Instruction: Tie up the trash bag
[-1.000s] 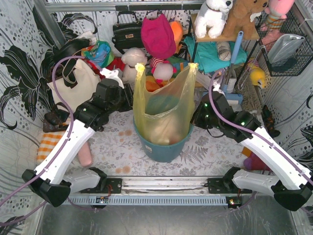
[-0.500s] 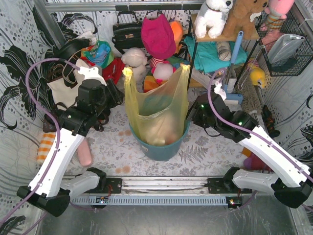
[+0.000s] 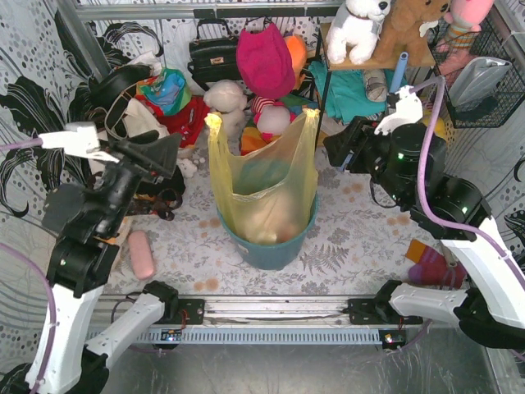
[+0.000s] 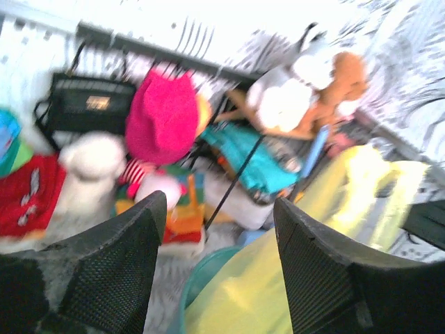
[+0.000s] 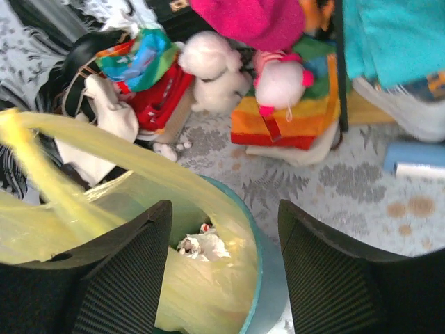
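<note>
The bag [image 3: 262,176] stands in the middle of the surface [image 3: 344,238], its lower part seated in the bin [image 3: 271,250] and its upper part rising well above the rim. Its two handles stick up as separate yellow points, one on the left and one on the right, untied and well apart, with the mouth sagging open between them. From the right wrist view, crumpled white paper [image 5: 198,247] shows inside the bag [image 5: 104,160], down within the bin [image 5: 261,278]. Nothing touches the bag. The left fingers [image 3: 168,152] hang to its left, level with its upper half, pointing toward it across a clear gap; they are spread wide with nothing between them, and in the left wrist view the bag [image 4: 348,188] lies beyond the right finger rather than inside the gap. The left arm rises steeply from its base and bends at the elbow, so the wrist reaches rightward. The right fingers [image 3: 338,152] mirror this on the other side, parted and empty, aimed left at the bag's right handle from just beside it. The right arm is raised high, its forearm folded back toward the centre.
</note>
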Controlling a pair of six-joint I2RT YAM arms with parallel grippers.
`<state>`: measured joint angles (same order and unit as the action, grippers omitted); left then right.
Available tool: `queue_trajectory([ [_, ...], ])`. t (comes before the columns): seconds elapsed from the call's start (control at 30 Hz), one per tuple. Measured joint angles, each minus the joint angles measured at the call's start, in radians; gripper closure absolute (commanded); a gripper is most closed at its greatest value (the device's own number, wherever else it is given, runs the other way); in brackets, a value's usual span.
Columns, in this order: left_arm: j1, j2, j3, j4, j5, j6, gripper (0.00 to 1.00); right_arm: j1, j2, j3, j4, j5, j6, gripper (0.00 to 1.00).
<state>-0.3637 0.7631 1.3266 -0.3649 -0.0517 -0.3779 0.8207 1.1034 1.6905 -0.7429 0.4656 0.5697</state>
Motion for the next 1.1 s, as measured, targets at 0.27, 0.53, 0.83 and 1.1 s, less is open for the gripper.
queue_trajectory([
  [0.27, 0.0, -0.031, -0.01, 0.254, 0.287, 0.036, 0.25, 0.0, 0.018, 0.066, 0.175, -0.219, -0.256, 0.33],
  [0.53, 0.0, 0.122, 0.039, 0.416, 0.576, -0.045, 0.29, 0.0, 0.069, 0.132, 0.248, -0.355, -0.336, 0.41],
  [0.83, -0.122, 0.359, 0.281, 0.504, 0.748, -0.197, 0.35, 0.0, 0.091, 0.135, 0.266, -0.353, -0.374, 0.57],
  [1.1, -0.445, 0.497, 0.475, 0.283, 0.614, 0.001, 0.35, 0.0, 0.065, 0.133, 0.279, -0.353, -0.377, 0.65],
])
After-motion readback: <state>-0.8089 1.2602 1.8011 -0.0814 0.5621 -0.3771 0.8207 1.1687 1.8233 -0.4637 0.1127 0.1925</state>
